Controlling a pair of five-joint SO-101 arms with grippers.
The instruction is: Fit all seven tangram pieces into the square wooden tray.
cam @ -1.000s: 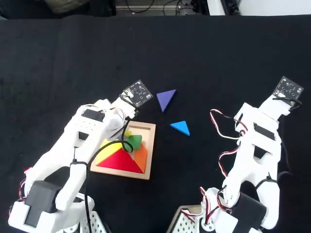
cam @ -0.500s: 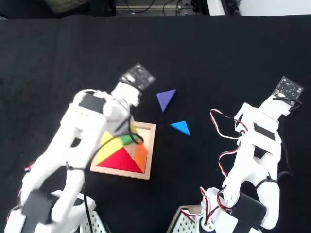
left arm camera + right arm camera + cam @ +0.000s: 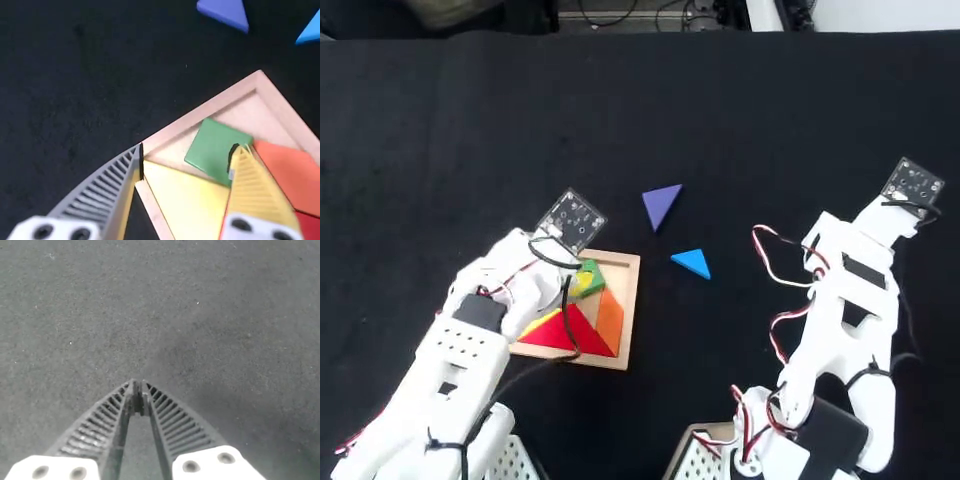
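Black worktop [image 3: 770, 100]: left claw [image 3: 187, 152] hangs open over the green square [image 3: 215, 150] in the far corner of the tray [image 3: 632, 262]. Purple triangle [image 3: 662, 203] and blue triangle [image 3: 692, 263] lie loose rightward, nearer it than the closed right claw [image 3: 136, 390].

Surroundings. The counter [image 3: 450, 110] is covered by a matte black cloth that spans the whole width of the high view, from the near edge to a straight far edge close to the top. In the wrist views the same cloth appears as a finely speckled, fibrous dark surface with scattered pale lint flecks. Beyond the far edge lies a darker strip of background. There, a crumpled olive-tan item [image 3: 455, 10] sits at the far left, several thin dark cables [image 3: 665, 12] loop near the middle, a white upright panel [image 3: 761, 12] stands near them, and a pale surface [image 3: 890, 12] occupies the far right corner.
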